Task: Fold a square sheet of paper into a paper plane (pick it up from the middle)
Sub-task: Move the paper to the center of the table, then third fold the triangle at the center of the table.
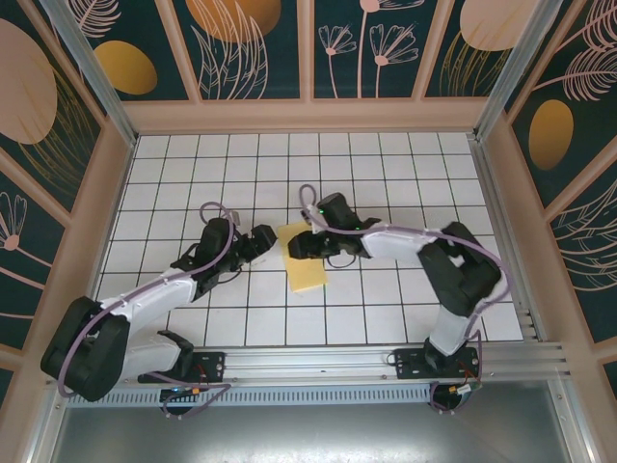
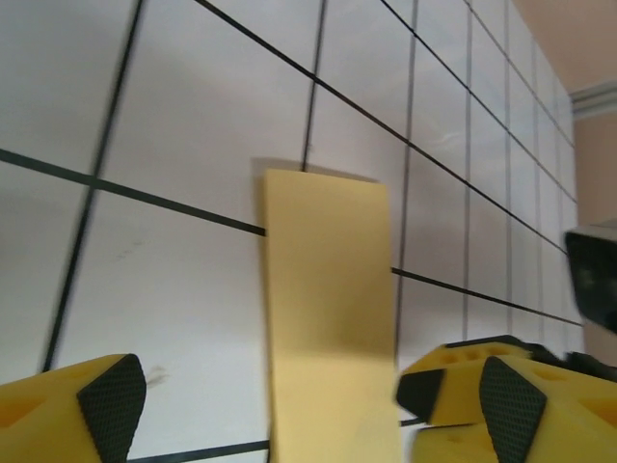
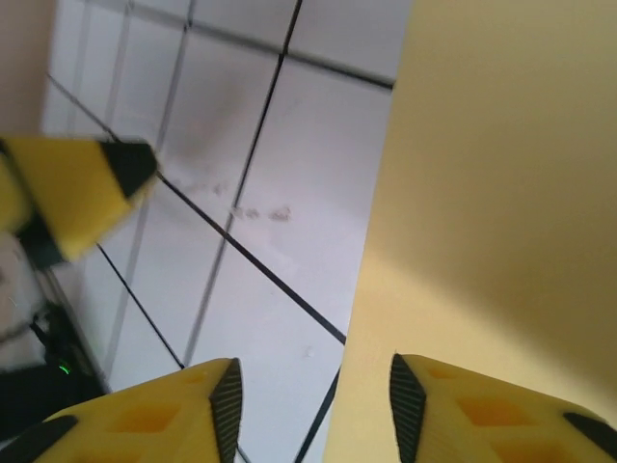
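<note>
Paper: the yellow paper sheet (image 1: 308, 270) is folded into a long, narrow rectangle with straight edges and squared ends.
How it lies: flat on the white tiled table (image 1: 386, 174), slightly askew to the black grid lines, one short end far from the arm bases and the other near them.
Right gripper: the right gripper (image 1: 292, 243) sits over the sheet's far end. In its wrist view one finger (image 3: 410, 410) is above the paper and the other above bare tile, and the sheet's long edge runs between them. The jaws stand apart and pinch nothing.
Left gripper: the left gripper (image 1: 270, 241) is just beside the sheet's far end, on the side towards the left arm. It is spread wide. In its wrist view the sheet runs up the gap between its fingers (image 2: 111, 405). I cannot tell whether a finger touches the paper.
Both grippers: their tips are close together at the sheet's far corner. A blurred yellow finger of the left one (image 3: 77, 183) shows in the right wrist view, off the paper's edge.
Cables: a purple cable (image 1: 217, 207) loops along each arm, near the sheet.
Rail: a metal rail (image 1: 318, 362) carries the arm bases, on the sheet's near side.
Walls: dark panels with leaf patterns (image 1: 251, 48) stand well apart from the sheet.
</note>
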Motion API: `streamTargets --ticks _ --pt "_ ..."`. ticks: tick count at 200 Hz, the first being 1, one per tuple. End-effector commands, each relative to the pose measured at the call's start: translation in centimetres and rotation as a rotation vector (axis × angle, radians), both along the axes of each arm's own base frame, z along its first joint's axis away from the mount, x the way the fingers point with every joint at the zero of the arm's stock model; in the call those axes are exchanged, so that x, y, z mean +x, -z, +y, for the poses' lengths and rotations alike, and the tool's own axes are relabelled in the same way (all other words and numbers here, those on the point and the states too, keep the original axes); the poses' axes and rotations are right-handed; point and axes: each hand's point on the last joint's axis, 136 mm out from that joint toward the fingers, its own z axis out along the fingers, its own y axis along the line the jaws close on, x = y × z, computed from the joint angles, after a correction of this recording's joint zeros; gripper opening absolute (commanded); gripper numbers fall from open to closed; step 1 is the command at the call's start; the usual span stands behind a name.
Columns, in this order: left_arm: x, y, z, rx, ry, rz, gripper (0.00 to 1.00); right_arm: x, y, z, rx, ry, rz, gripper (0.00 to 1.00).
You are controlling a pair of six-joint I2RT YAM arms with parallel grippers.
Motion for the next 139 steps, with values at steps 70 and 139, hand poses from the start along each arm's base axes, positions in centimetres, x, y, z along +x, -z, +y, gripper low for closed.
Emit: streamTargets --ticks 70,139 --pt "1.5 1.6 -7.7 -0.045 0.191 0.038 0.53 0.2 0.8 -8.1 0.024 0.302 0.075 0.6" --pt "0.7 7.2 -7.5 0.043 0.18 0.161 0.43 -1.4 2.9 -7.5 0.012 0.237 0.174 0.55"
